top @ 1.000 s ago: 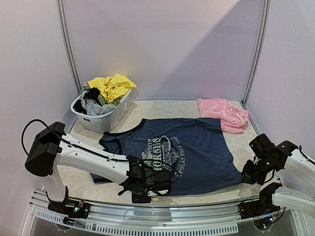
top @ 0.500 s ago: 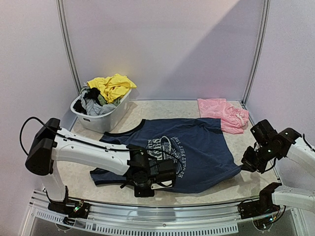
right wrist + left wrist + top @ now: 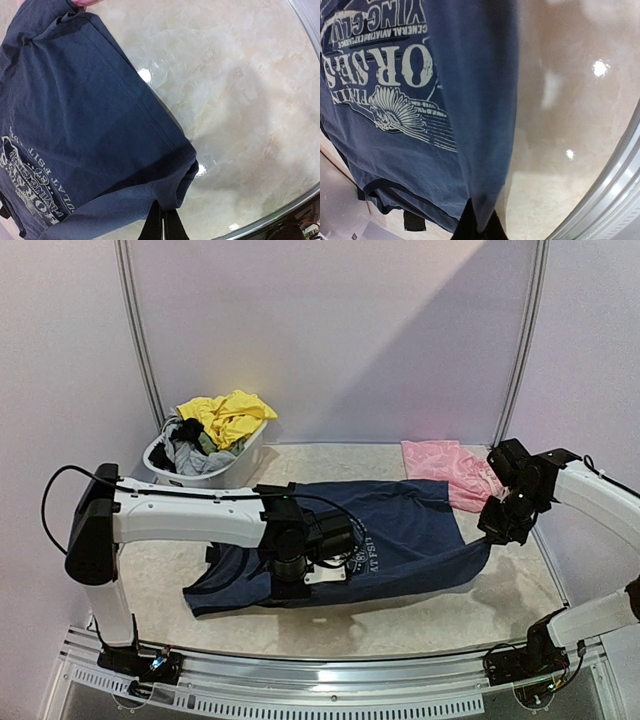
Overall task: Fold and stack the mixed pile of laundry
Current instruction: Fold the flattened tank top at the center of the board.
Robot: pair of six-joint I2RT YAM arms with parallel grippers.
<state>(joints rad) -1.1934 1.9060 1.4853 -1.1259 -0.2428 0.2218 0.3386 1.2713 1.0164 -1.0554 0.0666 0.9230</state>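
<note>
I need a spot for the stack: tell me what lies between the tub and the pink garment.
Top view: only bare table between tub and pink garment; the navy top lies nearer the front.

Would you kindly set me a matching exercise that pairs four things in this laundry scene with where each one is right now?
Things:
1. navy tank top
2. pink garment
3. yellow garment
4. white tub

Places:
A. heaped on top of the tub
B. standing at the far left
C. pinched by the left gripper and the right gripper
D. lying at the far right

Pairs: 1-C, 2-D, 3-A, 4-B
</note>
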